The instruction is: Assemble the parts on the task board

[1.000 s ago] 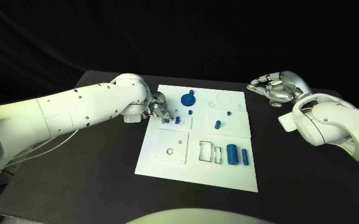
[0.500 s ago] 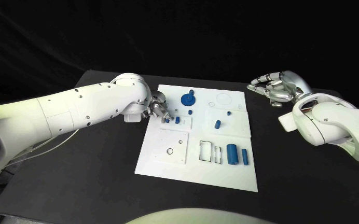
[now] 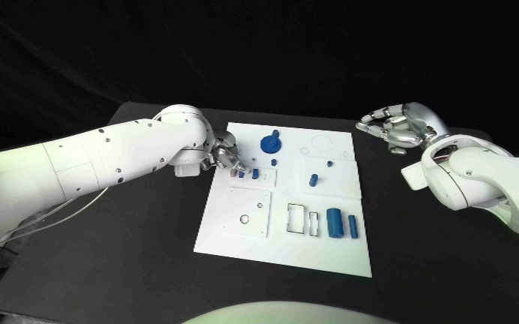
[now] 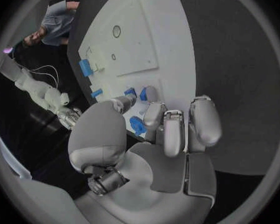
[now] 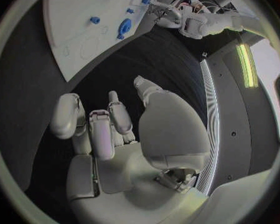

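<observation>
Two robot hands show over the black surface (image 3: pixel 141 249), and only the left one is at work. The left robot hand (image 3: pixel 227 157) sits at the left edge of the task board (image 3: pixel 283 241), its fingers (image 4: pixel 167 129) curled down together around a small blue part (image 3: pixel 241 174). In the left wrist view that part (image 4: pixel 137 125) lies right beside the fingertips, but whether it is actually pinched I cannot tell. Just beside it stands a second small blue part (image 3: pixel 256 174).

On the board, from left to right: a round blue disc (image 3: pixel 271 143) near the far edge, a small blue peg (image 3: pixel 274 162) below it, another blue piece (image 3: pixel 313 181) near the middle and a tiny one (image 3: pixel 328 163) just beyond it. Near the front lie a larger blue cylinder (image 3: pixel 337 223) and a slimmer blue bar (image 3: pixel 352 226), side by side next to two rectangular cut-outs (image 3: pixel 304 220).

The right robot hand (image 3: pixel 396 128) hangs off the board's far right corner, well apart from every part, fingers loosely curled inward on nothing.

Against the frame a second earlier, the left robot hand and its arm have risen slightly; the parts lie where they were, and the right robot hand has stayed put.
</observation>
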Robot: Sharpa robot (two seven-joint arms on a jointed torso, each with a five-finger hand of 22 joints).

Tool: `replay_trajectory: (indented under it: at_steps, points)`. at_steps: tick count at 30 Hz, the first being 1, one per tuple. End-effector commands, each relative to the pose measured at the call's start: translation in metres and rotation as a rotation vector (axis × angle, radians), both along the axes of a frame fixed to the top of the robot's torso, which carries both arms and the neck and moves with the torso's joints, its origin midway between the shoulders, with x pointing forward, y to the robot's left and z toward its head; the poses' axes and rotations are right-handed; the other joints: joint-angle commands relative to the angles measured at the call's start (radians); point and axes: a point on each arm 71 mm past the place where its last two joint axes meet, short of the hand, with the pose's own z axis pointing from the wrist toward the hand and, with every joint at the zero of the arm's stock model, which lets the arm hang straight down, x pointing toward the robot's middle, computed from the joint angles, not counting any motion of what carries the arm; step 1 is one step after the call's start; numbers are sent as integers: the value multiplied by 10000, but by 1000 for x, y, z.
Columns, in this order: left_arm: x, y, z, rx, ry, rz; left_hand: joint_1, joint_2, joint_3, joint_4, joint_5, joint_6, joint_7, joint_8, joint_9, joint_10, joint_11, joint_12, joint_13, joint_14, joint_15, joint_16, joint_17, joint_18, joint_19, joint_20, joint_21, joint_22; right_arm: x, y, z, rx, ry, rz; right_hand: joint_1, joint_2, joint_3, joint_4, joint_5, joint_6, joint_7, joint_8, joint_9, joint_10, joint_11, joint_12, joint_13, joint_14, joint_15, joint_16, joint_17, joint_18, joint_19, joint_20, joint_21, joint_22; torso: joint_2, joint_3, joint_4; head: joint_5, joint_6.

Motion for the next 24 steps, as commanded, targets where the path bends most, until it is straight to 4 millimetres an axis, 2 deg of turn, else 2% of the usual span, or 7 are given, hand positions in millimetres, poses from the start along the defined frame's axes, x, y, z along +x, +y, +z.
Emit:
replay_trajectory:
  at_steps: [1, 13, 17, 19, 22, 23, 24]
  points:
    - [0, -2, 2, -183, -140, 66, -83, -7, -131, 21, -26, -34, 37, -50, -17, -29, 6, -39, 3, 1033, -72, 11, 2467, -112, 35, -56, -24, 4, 0, 1, 0, -37, -100, 112, -19, 64, -46, 52, 42, -23, -45, 31, -15, -71, -12, -41, -19, 485, -56, -70, 289, 195, -36, -40, -36, -10, -4, 11, 10, -47, 41]
    - [1, 2, 11, -895, -554, 551, -498, 194, -897, 47, -21, -79, 20, -46, -85, -138, -8, -191, -224, 1009, -88, -23, 2376, -94, 9, -74, -94, -96, -1, 1, -2, -29, -48, 109, -29, 65, -65, 73, 55, -32, -44, 31, -17, -80, -11, -49, -29, 480, -55, -81, 270, 198, -44, -40, -52, -20, 0, 10, 5, -48, 33]
    - [3, 3, 17, -1758, -921, 929, -408, 337, -972, 29, -3, -200, 52, -89, -116, -369, 18, -456, -672, 954, -73, -102, 2167, -40, -97, -67, -276, -398, -1, 1, -2, -19, -45, 111, -29, 65, -65, 73, 55, -32, -44, 31, -17, -80, -11, -49, -29, 480, -55, -81, 270, 198, -44, -40, -52, -20, 6, 5, 0, -65, 56]
    - [4, 2, 22, -2518, -1296, 1129, 211, 597, -826, -7, 12, -639, 207, -254, -194, -1074, 150, -1172, -1825, 791, 10, -343, 1582, 99, -403, -8, -792, -1207, -1, 0, -2, -9, -52, 106, -30, 68, -70, 81, 61, -34, -43, 31, -18, -82, -11, -50, -30, 472, -55, -94, 242, 203, -57, -40, -74, -36, 2, 6, 2, -82, 50]
    - [7, -1, 29, -3561, -2046, 1137, 912, 667, -546, -44, 22, -958, 343, -368, -254, -1367, 264, -1376, -2149, 781, 107, -375, 1536, 129, -469, 65, -933, -1376, -1, 0, -2, 3, -76, 111, -22, 75, -73, 85, 69, -39, -43, 31, -19, -133, -10, -102, -93, 448, -55, -135, 152, 224, -110, -40, -160, -99, 1, 7, 7, -96, 50]
    - [7, -3, 33, -4027, -2461, 1096, 1594, 650, -139, -332, 42, -1425, 471, -621, -369, -2146, 366, -2063, -3186, 724, 157, -456, 1364, 209, -649, 96, -1219, -1815, -1, 0, -2, 7, -86, 114, -17, 78, -75, 87, 73, -42, -42, 31, -20, -157, -9, -127, -121, 439, -54, -152, 117, 229, -124, -40, -182, -114, 2, 9, 8, -113, 62]
    - [8, -5, 36, -4409, -2818, 1012, 2085, 446, 205, -332, 0, -1689, 740, -815, -517, -3201, 639, -2878, -4247, 357, 385, -929, 398, 409, -1256, 244, -2129, -3131, -1, 0, -2, 9, -93, 117, -7, 83, -79, 92, 78, -46, -42, 32, -22, -184, -9, -154, -152, 426, -54, -172, 77, 235, -142, -39, -213, -135, 5, 6, 7, -119, 65]
